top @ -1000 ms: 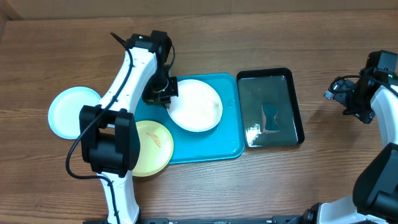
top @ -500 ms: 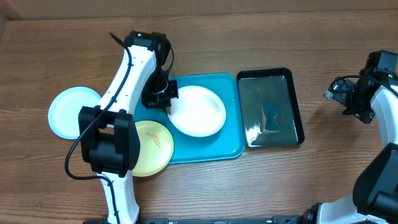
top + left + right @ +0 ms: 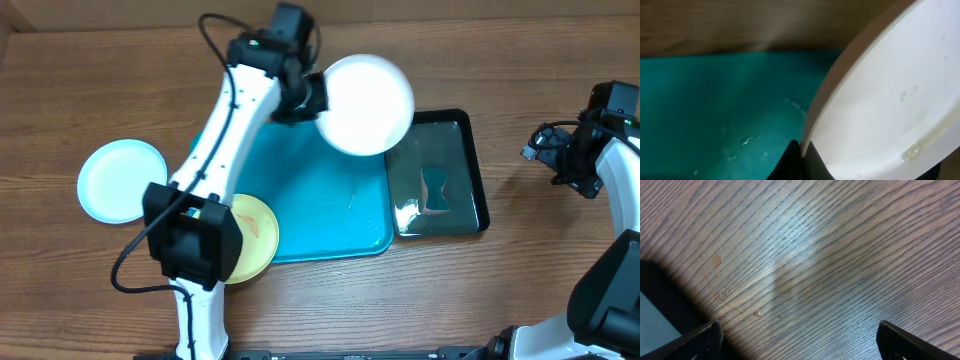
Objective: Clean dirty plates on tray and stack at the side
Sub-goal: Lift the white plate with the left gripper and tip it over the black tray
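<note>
1. gripping the white plate (image 3: 368, 105) by its rim, the left gripper (image 3: 311, 98) is clamped on it, holding it above the tray's (image 3: 320, 215) far right corner.
2. the plate's face looks white, with a few droplets and a yellowish-brown streak.
3. it is round with no long axis, its face turned upward.
4. the right gripper (image 3: 800, 335) has its fingers apart over the bare surface (image 3: 805, 255), well right of the tray.

Wood-grain table (image 3: 90, 90) is carrying four items directly. Turquoise tray (image 3: 320, 200) is sitting at centre, with a black tray (image 3: 445, 114) lying just beside its right edge. Mint-blue plate (image 3: 122, 180) is resting flat, left of the tray. Yellow plate (image 3: 258, 235) is overlapping the tray's near-left corner, showing an orange smear.
</note>
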Robot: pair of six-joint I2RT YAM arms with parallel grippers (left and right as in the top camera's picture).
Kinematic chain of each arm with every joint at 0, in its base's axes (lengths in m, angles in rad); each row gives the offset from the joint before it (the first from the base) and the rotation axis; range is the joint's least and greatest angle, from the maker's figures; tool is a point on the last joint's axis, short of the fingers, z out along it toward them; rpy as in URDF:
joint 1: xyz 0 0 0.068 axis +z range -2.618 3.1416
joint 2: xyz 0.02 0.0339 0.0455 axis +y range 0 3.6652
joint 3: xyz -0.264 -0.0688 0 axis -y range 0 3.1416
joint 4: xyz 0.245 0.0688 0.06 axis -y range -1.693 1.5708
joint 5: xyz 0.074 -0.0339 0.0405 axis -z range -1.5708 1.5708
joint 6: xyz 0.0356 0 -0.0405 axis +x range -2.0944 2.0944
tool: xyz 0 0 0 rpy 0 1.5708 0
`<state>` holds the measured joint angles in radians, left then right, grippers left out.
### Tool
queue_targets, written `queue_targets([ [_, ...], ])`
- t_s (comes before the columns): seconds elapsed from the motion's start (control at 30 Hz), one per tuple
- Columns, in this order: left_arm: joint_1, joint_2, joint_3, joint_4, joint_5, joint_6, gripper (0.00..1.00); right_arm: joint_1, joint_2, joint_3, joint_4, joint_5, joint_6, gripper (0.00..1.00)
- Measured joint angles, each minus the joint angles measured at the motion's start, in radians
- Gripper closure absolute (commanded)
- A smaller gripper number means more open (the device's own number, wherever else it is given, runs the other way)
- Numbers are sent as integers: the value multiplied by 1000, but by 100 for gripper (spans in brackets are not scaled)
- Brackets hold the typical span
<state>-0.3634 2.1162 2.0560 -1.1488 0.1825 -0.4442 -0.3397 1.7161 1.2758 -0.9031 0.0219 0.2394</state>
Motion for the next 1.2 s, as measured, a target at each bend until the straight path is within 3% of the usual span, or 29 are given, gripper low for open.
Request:
queue_targets([
  [0.2, -117, 0, 1, 146, -150, -21, 96, 0, 0, 0, 0, 0, 0, 0],
  [0.47, -289, 0, 1, 203, -488, 47, 96, 0, 0, 0, 0, -1, 0, 0],
  [0.87, -560, 0, 1, 317, -1184, 325, 96, 0, 0, 0, 0, 0, 0, 0],
  [1.2, -661, 0, 2, 581, -1419, 652, 96, 0, 0, 0, 0, 0, 0, 0],
])
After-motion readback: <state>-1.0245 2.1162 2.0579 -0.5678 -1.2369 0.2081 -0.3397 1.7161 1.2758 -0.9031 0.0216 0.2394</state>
